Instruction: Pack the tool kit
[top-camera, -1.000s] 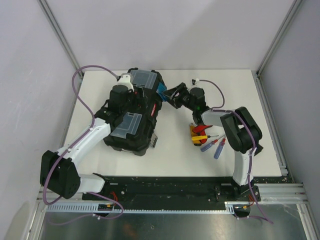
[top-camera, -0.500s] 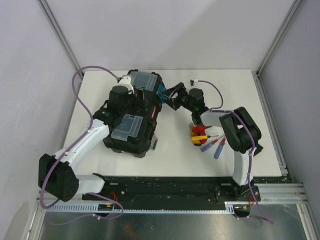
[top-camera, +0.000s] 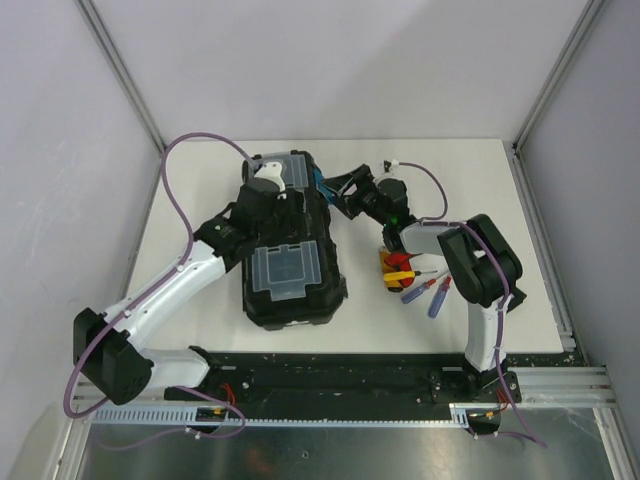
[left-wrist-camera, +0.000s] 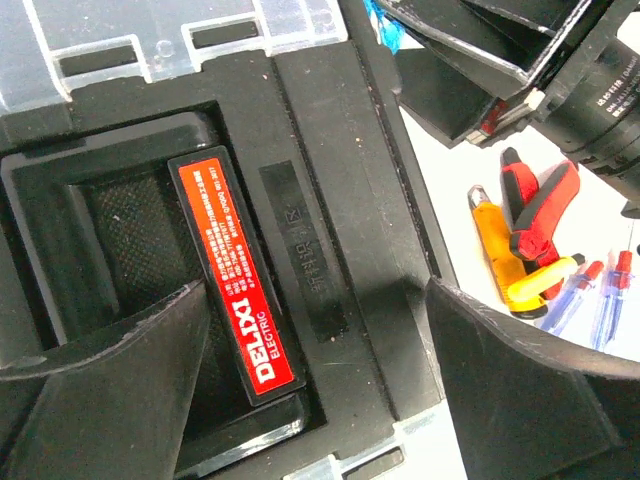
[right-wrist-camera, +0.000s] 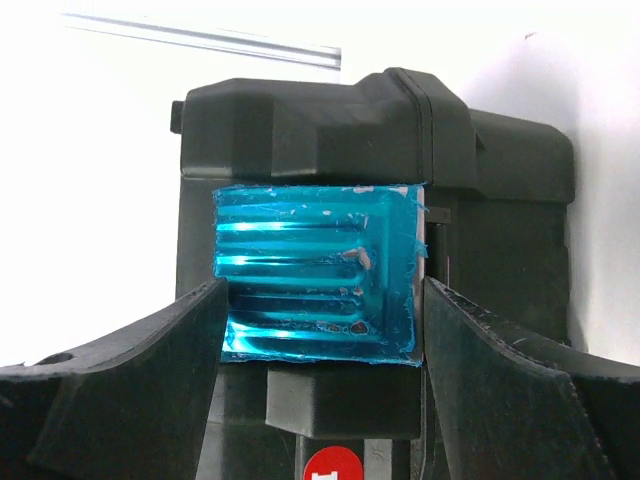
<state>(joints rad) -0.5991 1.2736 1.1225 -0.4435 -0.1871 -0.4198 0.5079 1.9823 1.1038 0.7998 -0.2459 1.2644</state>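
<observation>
Straddling the toolbox (top-camera: 325, 255) handle (left-wrist-camera: 240, 270), your left fingers (left-wrist-camera: 110, 400) are gaping; right fingers (right-wrist-camera: 130, 400), apart, are flanking the blue latch (right-wrist-camera: 315, 270).

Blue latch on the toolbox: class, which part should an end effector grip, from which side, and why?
Likely its two side edges, straight at the toolbox long side wall: the blue latch is a flat ribbed plate the open right end effector brackets.

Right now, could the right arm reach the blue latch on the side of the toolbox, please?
Probably yes: the right gripper is open right at the blue latch, one finger on either side, with nothing in between.
</observation>
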